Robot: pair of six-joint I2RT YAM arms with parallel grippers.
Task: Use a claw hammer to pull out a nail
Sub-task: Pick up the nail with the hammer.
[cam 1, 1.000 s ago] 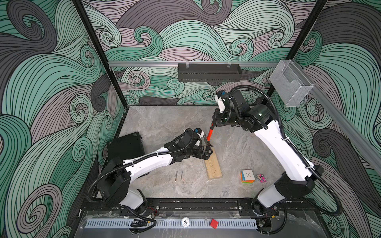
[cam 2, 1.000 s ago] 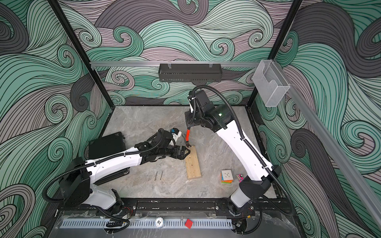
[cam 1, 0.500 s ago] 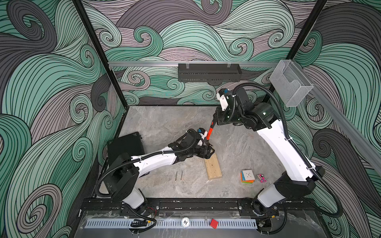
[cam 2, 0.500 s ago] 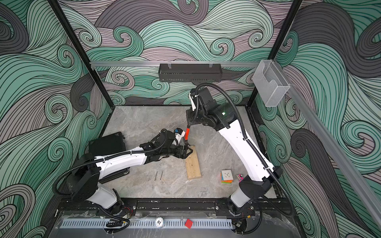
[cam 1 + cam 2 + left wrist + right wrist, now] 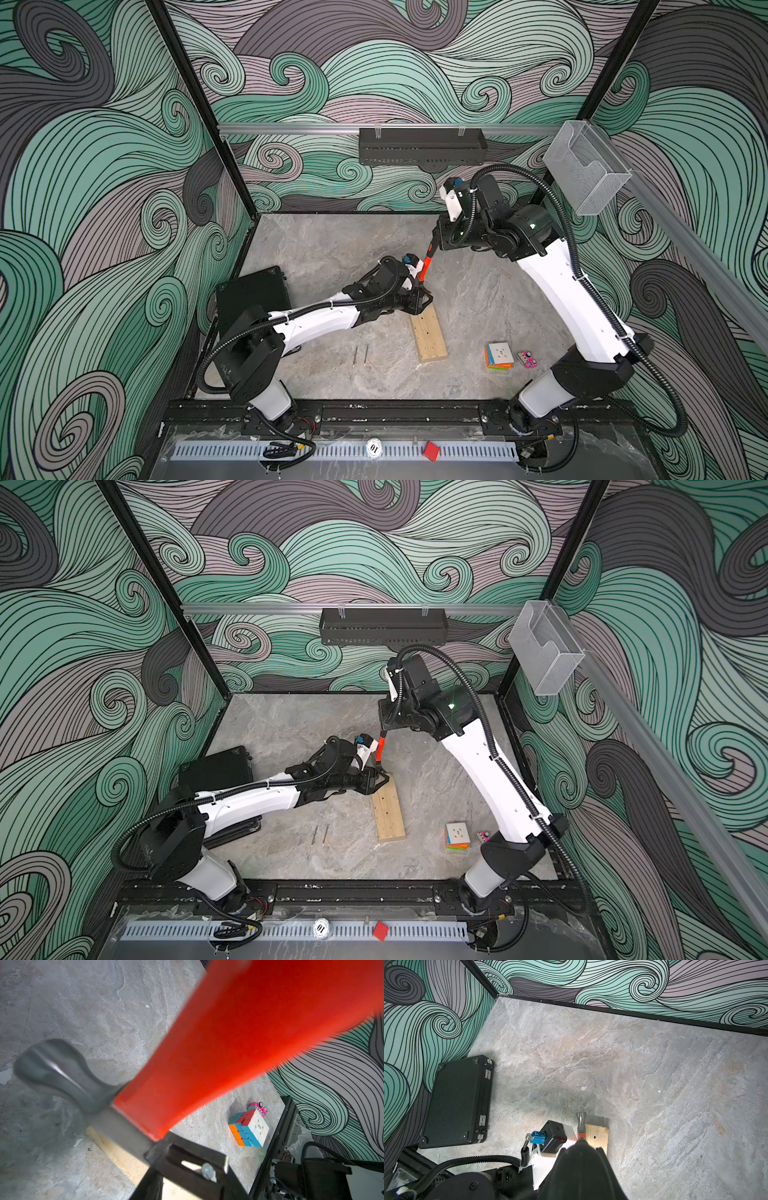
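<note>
Top view: right gripper (image 5: 435, 244) clenched on claw hammer (image 5: 426, 267) handle, left gripper (image 5: 424, 300) at wooden block (image 5: 430, 337) end, its grip state impossible to tell.

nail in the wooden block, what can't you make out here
- Nail: in both top views the left gripper and claw hammer cover that end of the wooden block.
- Hammer claw: left wrist view, blurred, behind the orange shaft.
- Left gripper's grip: only one finger shows.

blurred claw hammer (image 5: 207, 1053) looms above the wood block (image 5: 121, 1159), puzzle cube (image 5: 251, 1128) beyond.
</note>
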